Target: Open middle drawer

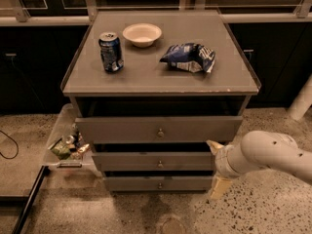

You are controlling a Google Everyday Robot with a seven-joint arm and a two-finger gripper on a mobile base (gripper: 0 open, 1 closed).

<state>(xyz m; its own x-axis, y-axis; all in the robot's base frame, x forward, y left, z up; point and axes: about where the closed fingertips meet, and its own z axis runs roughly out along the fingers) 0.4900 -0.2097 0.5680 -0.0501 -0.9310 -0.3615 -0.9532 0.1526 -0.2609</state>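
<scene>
a grey chest of three stacked drawers stands on a speckled floor [122, 213], and its flat top serves as a counter [146, 79]. the middle drawer [131, 161] is the second front down. it is a plain grey board with a small round metal knob [160, 164] at its centre. it sits between the taller top drawer [122, 129] and the narrow bottom drawer [136, 183]. a dark strip shows above its front, but none of its inside is visible. the top drawer's front juts forward of the two below it, with a dark gap under the counter edge.

the claw [215, 166] hangs just beside the right end of the middle drawer's front, low and close to the chest. it is spread wide and holds nothing. one cream finger points up toward the top drawer's lower corner, and the other points down past the bottom drawer toward the floor. it is well to the right of the knob. the pale, rounded arm [273, 155] reaches in from the right edge.

on the counter a blue soda can [111, 51] stands upright at the left. a cream bowl [142, 34] sits behind it toward the middle, and a crumpled blue chip bag [189, 57] lies to the right. all three are apart from each other.

to the left of the chest a clear plastic bin [58, 130] holds small mixed items, and a dark cable [7, 147] loops on the floor beyond it.
</scene>
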